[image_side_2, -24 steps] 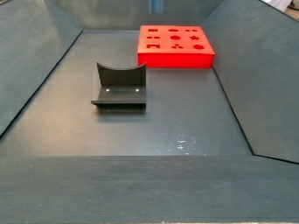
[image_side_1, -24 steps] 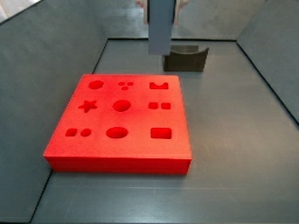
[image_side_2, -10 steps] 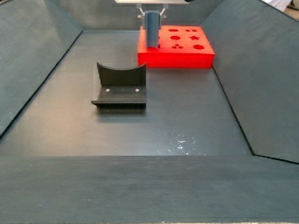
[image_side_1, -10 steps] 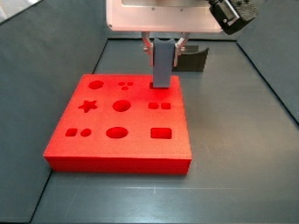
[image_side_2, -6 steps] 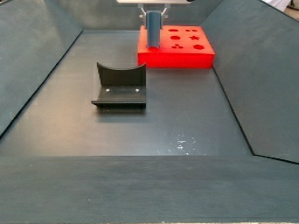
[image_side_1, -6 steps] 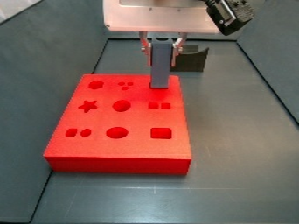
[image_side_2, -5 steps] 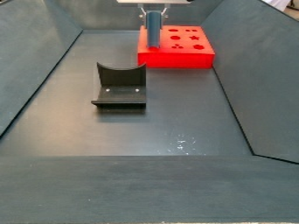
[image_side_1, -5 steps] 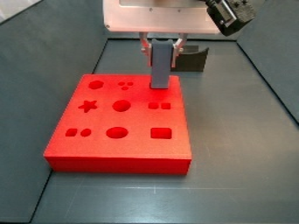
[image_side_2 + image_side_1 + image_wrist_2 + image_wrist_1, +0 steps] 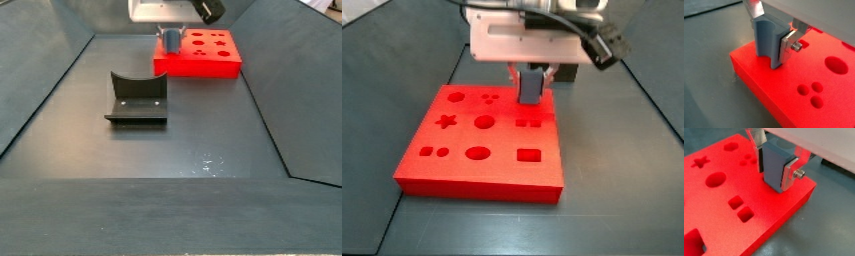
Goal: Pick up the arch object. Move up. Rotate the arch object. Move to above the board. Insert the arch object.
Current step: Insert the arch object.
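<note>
My gripper point(image 9: 531, 84) is shut on the arch object point(image 9: 531, 92), a blue-grey block with a curved notch, held upright between the silver fingers point(image 9: 789, 174). It stands in the red board point(image 9: 476, 150) at its far edge. The block's lower end is down inside the board's cutout in both wrist views point(image 9: 773, 165) point(image 9: 767, 37). The cutout around it is hidden by the block. In a side view the gripper point(image 9: 170, 36) and the block point(image 9: 170, 42) stand at the near-left corner of the board point(image 9: 211, 52). The gripper also shows in both wrist views point(image 9: 774, 175) point(image 9: 771, 50).
The dark fixture point(image 9: 136, 98) stands on the grey floor apart from the board; in a side view it point(image 9: 567, 72) is mostly hidden behind the gripper. Sloped grey walls close in the floor. The board's other cutouts point(image 9: 480, 121) lie open.
The gripper has come down with the arch object; the hand sits much lower over the board's far edge, and the block's lower end is now down inside the board's cutout.
</note>
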